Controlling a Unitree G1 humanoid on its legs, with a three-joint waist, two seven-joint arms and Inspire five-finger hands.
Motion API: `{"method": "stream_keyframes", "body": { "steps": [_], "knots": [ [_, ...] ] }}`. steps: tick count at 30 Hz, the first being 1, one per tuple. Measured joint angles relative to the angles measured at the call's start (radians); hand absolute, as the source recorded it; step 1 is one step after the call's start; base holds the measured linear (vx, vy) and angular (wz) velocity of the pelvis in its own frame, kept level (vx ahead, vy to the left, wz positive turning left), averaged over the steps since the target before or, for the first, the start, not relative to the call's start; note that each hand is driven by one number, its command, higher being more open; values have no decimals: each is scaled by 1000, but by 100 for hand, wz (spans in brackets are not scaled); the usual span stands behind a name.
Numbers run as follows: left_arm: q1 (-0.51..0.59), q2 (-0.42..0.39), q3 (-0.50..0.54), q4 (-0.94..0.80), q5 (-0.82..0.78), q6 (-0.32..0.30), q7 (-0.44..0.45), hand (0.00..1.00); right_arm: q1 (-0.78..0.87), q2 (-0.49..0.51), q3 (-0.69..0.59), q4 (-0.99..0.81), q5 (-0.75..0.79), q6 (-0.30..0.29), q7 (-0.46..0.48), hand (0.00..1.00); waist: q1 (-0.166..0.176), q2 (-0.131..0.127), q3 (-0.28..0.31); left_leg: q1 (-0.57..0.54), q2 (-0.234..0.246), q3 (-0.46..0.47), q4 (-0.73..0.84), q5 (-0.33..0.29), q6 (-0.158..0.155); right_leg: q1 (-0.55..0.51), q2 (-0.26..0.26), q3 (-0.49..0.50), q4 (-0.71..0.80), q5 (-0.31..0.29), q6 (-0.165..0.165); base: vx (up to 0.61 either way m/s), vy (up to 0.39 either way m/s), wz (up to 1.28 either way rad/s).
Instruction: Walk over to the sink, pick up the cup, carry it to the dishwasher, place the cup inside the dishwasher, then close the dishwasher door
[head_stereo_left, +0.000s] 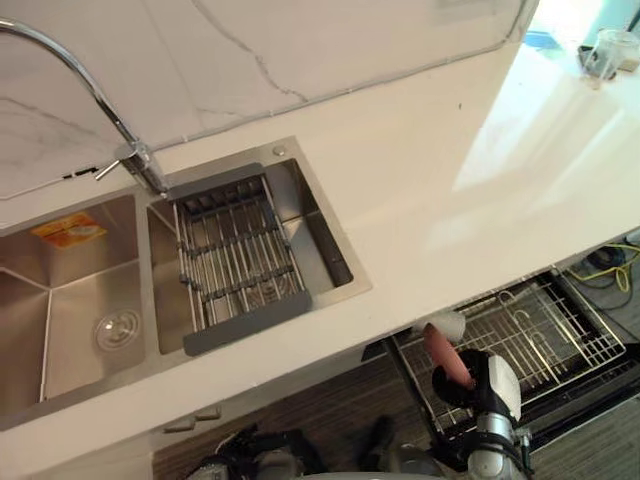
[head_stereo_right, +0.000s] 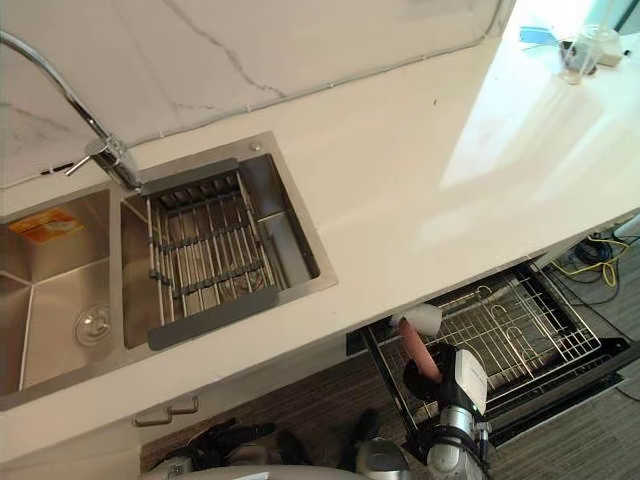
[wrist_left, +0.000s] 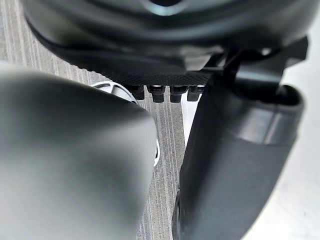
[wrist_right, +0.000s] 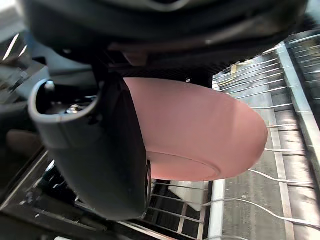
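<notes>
Item: pink cup (wrist_right: 200, 130), clasped in the right hand (wrist_right: 95, 150), whose thumb and fingers curl round its wall. It hangs on its side above the near-left corner of the wire dishwasher rack (head_stereo_left: 560, 340), apparently clear of the wires. The rack is drawn out from under the white countertop (head_stereo_left: 450, 180), to the right of the steel sink (head_stereo_left: 60, 300). The sink holds a grey drainer basket (head_stereo_left: 235, 260) below the curved tap (head_stereo_left: 80, 80). Left hand (wrist_left: 235, 165): low at the robot's side over the striped floor (wrist_left: 165, 200); its fingers are open, not curled. Stage, as judged: the cup has reached the dishwasher and is not yet set down, and the door has yet to be shut. Hazards: if let go from here, the cup could roll on its round wall, fall off the rack's near edge, or settle across the tines rather than between them (the rack's upright wires look closely spaced). A tipped cup standing proud might foul the rack when it is pushed in and keep the door from closing. A descent too near the corner could knock the hand on the rack's frame. Also present: a clear glass vessel (head_stereo_left: 612, 50) at the far right of the countertop.
</notes>
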Motion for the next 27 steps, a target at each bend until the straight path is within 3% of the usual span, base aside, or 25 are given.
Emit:
{"method": "stream_keyframes", "body": {
  "steps": [3,8,11,15,20,27],
  "knots": [
    [1,11,0,5,4,-3,-16,100,-60,-50,4,22,-30,6,37,0,14,10,21,-6,1,-5,8,0,0,-1,-1,-4,1,0,1,-33,64,4],
    [-3,9,13,-1,3,-21,-37,100,-139,-123,21,78,-103,69,47,0,44,17,55,-46,8,-35,41,0,0,-18,-8,-31,16,-1,-3,-3,62,17],
    [-16,9,22,-4,-6,-22,-46,100,-182,-157,42,79,-156,92,45,0,43,22,80,-65,11,-44,64,0,1,-33,-18,-34,34,-5,-5,-9,85,4],
    [-25,22,55,0,-228,72,-81,100,-237,-175,63,77,-229,125,22,0,47,22,114,-120,22,-72,118,-8,6,-58,-22,-49,40,-6,-4,-32,93,10],
    [-36,23,69,-24,-183,40,-99,100,-284,-193,76,68,-261,183,-8,0,48,26,143,-164,30,-93,143,-22,21,-89,-21,-60,48,-5,-4,-47,114,8],
    [-41,27,79,-45,-181,39,-88,100,-312,-222,36,68,-315,283,-29,0,49,28,168,-200,32,-92,157,-34,36,-118,-20,-53,35,10,-3,-36,131,-3]
  ]
}}
